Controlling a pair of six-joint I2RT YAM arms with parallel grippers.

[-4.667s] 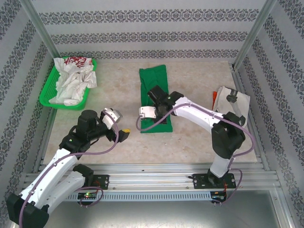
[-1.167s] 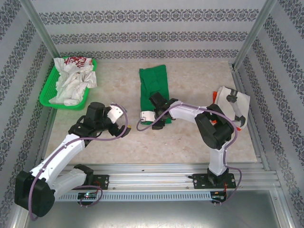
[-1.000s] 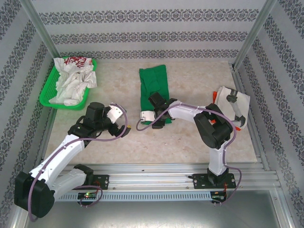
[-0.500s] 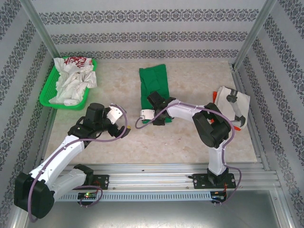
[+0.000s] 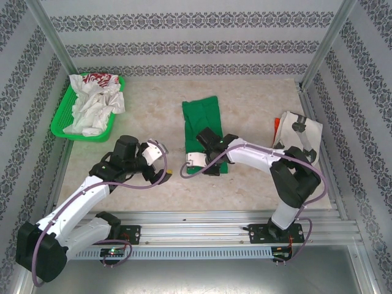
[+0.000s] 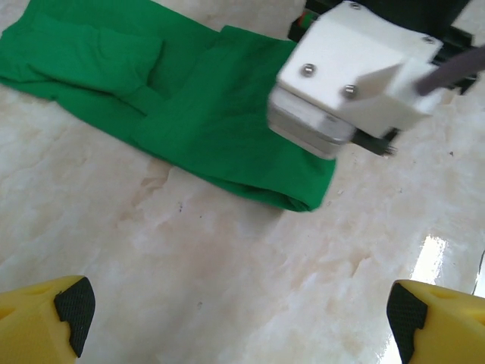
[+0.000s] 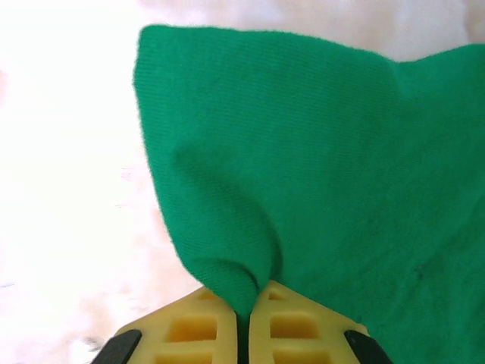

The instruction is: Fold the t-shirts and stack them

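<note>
At the middle of the worktop (image 5: 257, 184), the green t-shirt (image 5: 204, 116) is laid out as a narrow folded strip, its near edge pinched in the closed right tool (image 7: 244, 315). The left tool (image 6: 239, 307) is held wide near it, nothing gripped. White t-shirts (image 5: 92, 104) are heaped in the basket (image 5: 61, 130), far left.

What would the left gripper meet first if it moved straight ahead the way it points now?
The left gripper would probably meet bare table just short of the green t-shirt; depth is unclear.
</note>
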